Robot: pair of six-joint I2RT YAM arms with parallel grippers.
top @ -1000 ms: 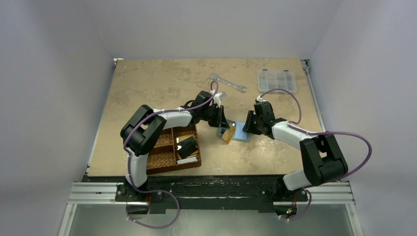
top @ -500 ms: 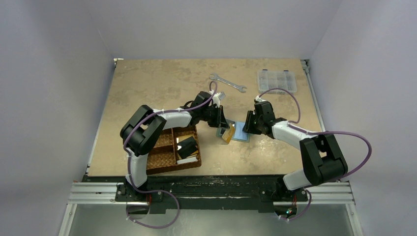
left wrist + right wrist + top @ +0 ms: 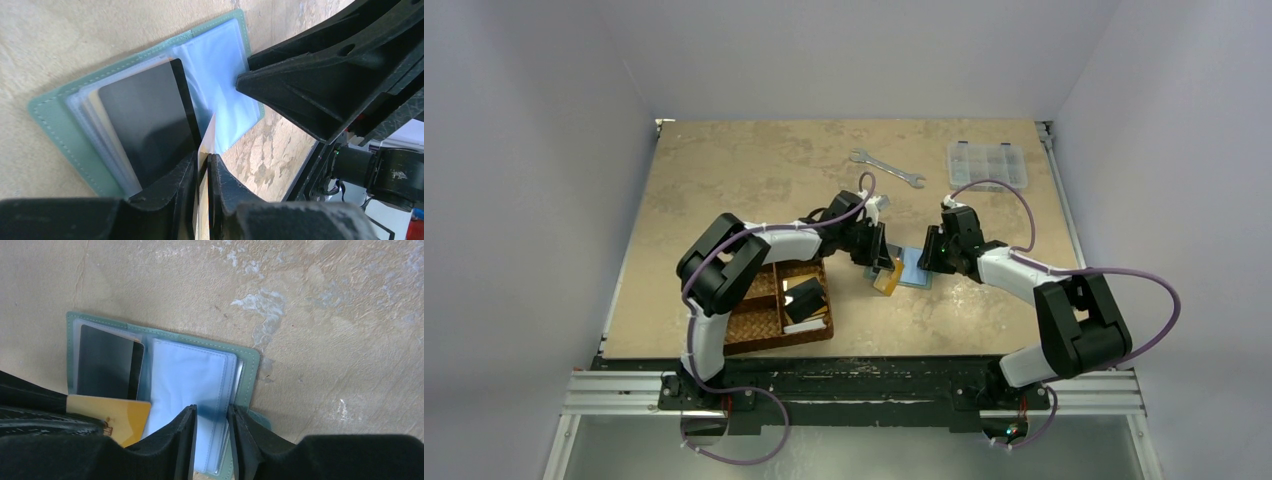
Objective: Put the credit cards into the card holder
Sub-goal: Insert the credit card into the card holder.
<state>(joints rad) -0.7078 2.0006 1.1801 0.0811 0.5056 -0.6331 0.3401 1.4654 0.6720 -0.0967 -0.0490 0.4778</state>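
at the left of the top view sits the woven basket (image 3: 764, 318), at about 8 o'clock from the work, with a black card and a white card (image 3: 805, 298) waiting in its near-right compartment. next along, your left gripper (image 3: 880, 264) has its jaws closed narrow on the orange-yellow card (image 3: 886, 282); the left wrist view shows that card (image 3: 209, 138) edge-on between the fingers, its leading edge hanging just over the fold of the open card holder (image 3: 913, 268). the holder lies flat on the table, a black card (image 3: 105, 369) already in a pocket of its left half. at its 3 o'clock side your right gripper (image 3: 212, 416) has its jaws partly open, the fingertips on the blue-grey pocket leaves, seemingly resting there to steady the holder. so the step in hand looks like feeding the orange-yellow card in. next, you'll likely need to tilt the card flatter and find a pocket mouth, and the right gripper shouldn't lift away. far off at 12 o'clock lie a wrench (image 3: 886, 169) and, at 1 o'clock, a clear compartment box (image 3: 987, 163).
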